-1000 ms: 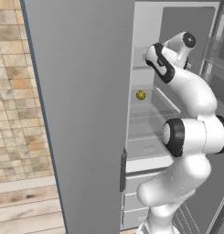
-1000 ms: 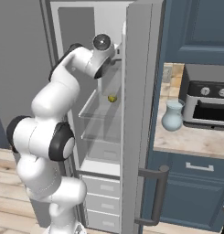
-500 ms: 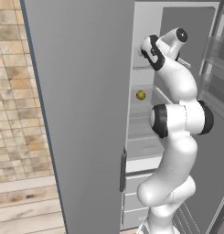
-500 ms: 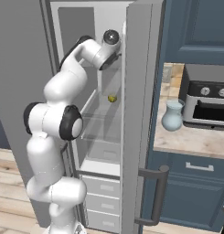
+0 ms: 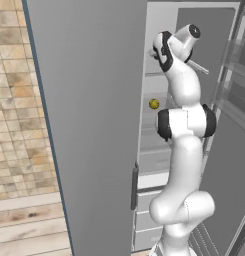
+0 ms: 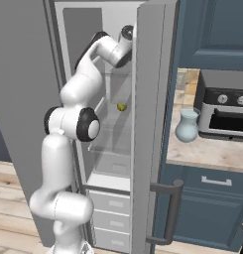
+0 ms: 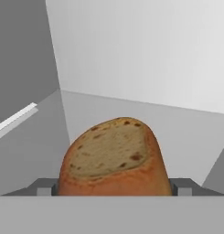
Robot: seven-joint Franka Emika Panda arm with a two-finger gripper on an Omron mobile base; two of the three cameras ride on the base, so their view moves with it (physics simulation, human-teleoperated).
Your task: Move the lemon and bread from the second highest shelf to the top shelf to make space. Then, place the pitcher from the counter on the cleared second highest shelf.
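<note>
The bread (image 7: 114, 157), a brown crusty roll, fills the span between my two fingertips in the hand view, and my gripper (image 7: 114, 187) is shut on it. My arm reaches high into the open fridge, with the gripper (image 5: 157, 51) near the top shelf (image 5: 155, 75). Whether the roll rests on that shelf I cannot tell. The lemon (image 5: 154, 104) (image 6: 121, 106) sits lower down on the second highest shelf (image 5: 153, 112), below and apart from my hand. The pale blue pitcher (image 6: 186, 126) stands on the counter (image 6: 212, 151) to the right of the fridge.
The grey fridge door (image 5: 89, 125) stands open on the left and another door edge (image 6: 149, 124) on the right, flanking my arm. A toaster oven (image 6: 224, 111) sits to the right of the pitcher. White drawers (image 6: 110, 208) fill the fridge's bottom.
My arm has straightened and lifted, carrying the hand higher and deeper into the fridge's upper part. The lemon and the pitcher have stayed put.
</note>
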